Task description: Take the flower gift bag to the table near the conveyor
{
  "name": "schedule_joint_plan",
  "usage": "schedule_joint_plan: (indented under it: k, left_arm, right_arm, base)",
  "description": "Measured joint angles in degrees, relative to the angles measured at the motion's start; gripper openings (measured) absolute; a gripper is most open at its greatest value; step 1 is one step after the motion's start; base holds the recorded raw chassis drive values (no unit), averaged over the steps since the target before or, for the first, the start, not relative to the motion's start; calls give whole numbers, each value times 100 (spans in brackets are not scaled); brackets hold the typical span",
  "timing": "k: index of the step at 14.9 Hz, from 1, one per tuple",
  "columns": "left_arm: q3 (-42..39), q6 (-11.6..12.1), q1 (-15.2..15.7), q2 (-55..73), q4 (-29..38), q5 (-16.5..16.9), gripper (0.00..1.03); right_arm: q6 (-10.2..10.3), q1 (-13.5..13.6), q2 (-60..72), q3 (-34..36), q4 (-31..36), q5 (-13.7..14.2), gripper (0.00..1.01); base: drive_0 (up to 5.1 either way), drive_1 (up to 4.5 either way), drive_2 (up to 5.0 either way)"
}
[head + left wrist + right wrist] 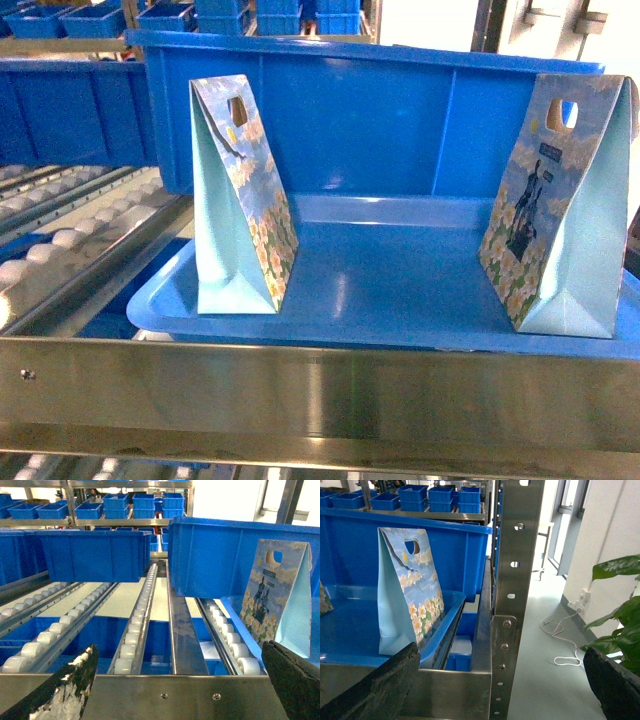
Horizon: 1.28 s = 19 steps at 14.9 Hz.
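Observation:
Two flower-printed gift bags stand upright on a shallow blue tray (pixel 380 290) on the conveyor (pixel 70 240): one at the left (pixel 245 200) and one at the right (pixel 555 210). The left wrist view shows the left bag (pixel 272 595) from its figure-printed side. The right wrist view shows the right bag (pixel 412 590) from its flowered side. My left gripper (pixel 179 650) is open and empty, low in front of the rack's steel rail, left of the tray. My right gripper (pixel 501 650) is open and empty by the rack's right post. Neither gripper appears in the head view. The table is out of view.
A large blue bin (pixel 400 120) stands right behind the tray. A steel front rail (pixel 320 390) crosses below it. The upright steel post (pixel 517 580) bounds the rack's right side; beyond it lie grey floor, a white cable (pixel 560 640) and a plant (pixel 620 605).

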<state>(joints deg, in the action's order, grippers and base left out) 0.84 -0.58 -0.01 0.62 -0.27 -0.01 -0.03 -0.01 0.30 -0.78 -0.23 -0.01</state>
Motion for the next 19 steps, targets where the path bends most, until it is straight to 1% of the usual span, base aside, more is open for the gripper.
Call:
schedule_joint_plan:
  k: [11,12,13,14,15,16,17,18,19]
  left_arm:
    - [0,-2,-15,0,11,0,98]
    - [0,20,-103,48,295,-46,98]
    - [-2,39,-87,267,708,42,98]
    - [-2,37,15,739,1169,85,98]
    - [0,35,149,1235,1714,221,98]
    - [17,-44,330,1917,2385,422,98]
    - [210,-63,463,2839,3106,638,98]
    - [579,-72,503,3526,3571,782,98]
    - [1099,-98,492,4203,3908,935,98]
  right_arm:
    - [0,0,0,0,0,0,98]
    - [2,-7,90,0,105,-61,98]
    - [2,-90,374,0,498,-186,98]
    - [-2,-105,835,-7,922,-138,98]
    - [0,24,1399,-26,1526,-111,98]
    - [13,234,2164,-140,2194,-87,98]
    - [33,321,3014,-413,2931,-66,98]
    - [57,385,3585,-684,3373,-39,98]
    - [94,433,4153,-988,3622,-42,98]
  base:
    - [0,0,0]
    - [0,0,0]
    - [0,0,0]
    - [0,0,0]
    - [0,0,0]
    - [0,0,0]
    - [0,0,0]
    - [0,0,0]
    - [0,0,0]
